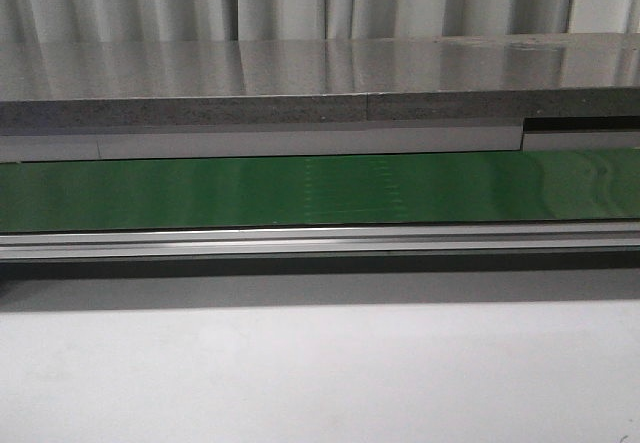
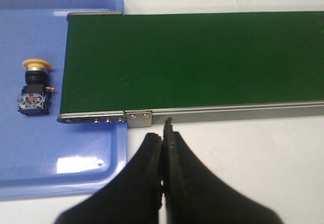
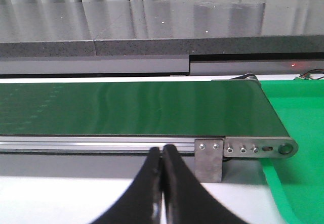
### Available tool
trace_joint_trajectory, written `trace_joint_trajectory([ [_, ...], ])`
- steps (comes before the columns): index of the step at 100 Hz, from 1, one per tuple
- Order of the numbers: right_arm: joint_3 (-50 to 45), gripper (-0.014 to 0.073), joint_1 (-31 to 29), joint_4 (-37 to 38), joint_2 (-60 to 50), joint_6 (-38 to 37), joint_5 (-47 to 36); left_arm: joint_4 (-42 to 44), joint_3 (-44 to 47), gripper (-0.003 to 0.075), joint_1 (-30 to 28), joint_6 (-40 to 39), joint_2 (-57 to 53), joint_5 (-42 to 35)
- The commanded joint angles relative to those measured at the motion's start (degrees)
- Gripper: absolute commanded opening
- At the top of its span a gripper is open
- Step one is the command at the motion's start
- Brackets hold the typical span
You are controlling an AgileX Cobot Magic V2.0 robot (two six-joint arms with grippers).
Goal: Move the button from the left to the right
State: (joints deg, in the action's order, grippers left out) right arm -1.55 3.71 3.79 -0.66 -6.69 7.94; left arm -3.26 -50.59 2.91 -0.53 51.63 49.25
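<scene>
Button (image 2: pixel 34 86) on blue tray (image 2: pixel 96 1) beside green belt (image 2: pixel 192 57); markings perhaps red-blue, blurred. Left gripper (image 2: pixel 163 143), right gripper (image 3: pixel 162 155) fingers together, empty.

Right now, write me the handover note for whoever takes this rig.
Left gripper: shut, empty, hanging over the white table just short of the green belt.
Right gripper: shut, empty, near the belt's other end, beside the green tray.
Button: lying on its side on the blue tray at the left end, off the belt, untouched.
Done: nothing yet.
Left: open the left gripper, pick the button, get it across to the right side. The belt is bare in the front view.
</scene>
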Motion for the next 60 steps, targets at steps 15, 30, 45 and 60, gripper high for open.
trace_joint_trajectory([
  [15,0.9,-0.0068,-0.2,0.6,-1.1,-0.1,-4.9,-0.9,-2.1,-0.0020,0.5,-0.6,2.6,-1.6],
  [30,0.9,-0.0068,-0.2,0.6,-1.1,-0.1,-4.9,-0.9,-2.1,-0.0017,0.5,-0.6,2.7,-1.6],
  [45,0.9,-0.0068,-0.2,0.6,-1.1,-0.1,-4.9,-0.9,-2.1,0.0111,0.5,-0.6,2.7,-1.6],
  [60,0.9,-0.0068,-0.2,0.6,-1.1,-0.1,-4.9,-0.8,-2.1,0.0435,0.5,0.0,2.7,-1.6],
])
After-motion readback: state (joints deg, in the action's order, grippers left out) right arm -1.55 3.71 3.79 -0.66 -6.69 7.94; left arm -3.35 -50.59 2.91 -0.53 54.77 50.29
